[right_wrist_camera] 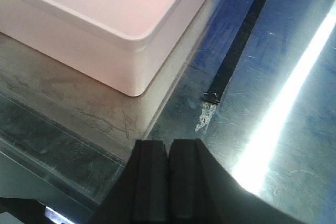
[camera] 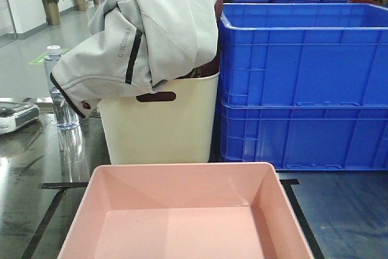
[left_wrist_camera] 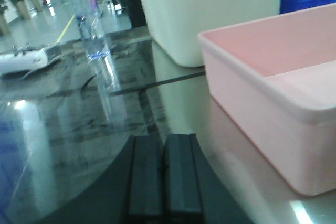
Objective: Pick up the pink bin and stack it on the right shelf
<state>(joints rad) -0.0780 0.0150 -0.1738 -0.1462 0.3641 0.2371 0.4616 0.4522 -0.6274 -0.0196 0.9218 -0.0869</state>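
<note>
The pink bin [camera: 182, 216] sits empty on the dark, shiny shelf top [camera: 339, 210], inside black tape lines. In the left wrist view the pink bin [left_wrist_camera: 273, 93] lies to the right of my left gripper [left_wrist_camera: 164, 140], which is shut with nothing between its fingers, a short way off the bin's left wall. In the right wrist view the pink bin [right_wrist_camera: 105, 19] shows its near right corner up and to the left of my right gripper [right_wrist_camera: 169, 142], also shut and empty, above the shelf top [right_wrist_camera: 273, 93]. Neither gripper shows in the front view.
Behind the pink bin stands a tall cream bin [camera: 160, 122] stuffed with a grey jacket [camera: 145, 28]. Two stacked blue crates [camera: 303, 83] stand at the back right. A water bottle [camera: 60, 89] and a white device [camera: 15, 116] are at the left. Black tape [right_wrist_camera: 241, 45] runs along the top.
</note>
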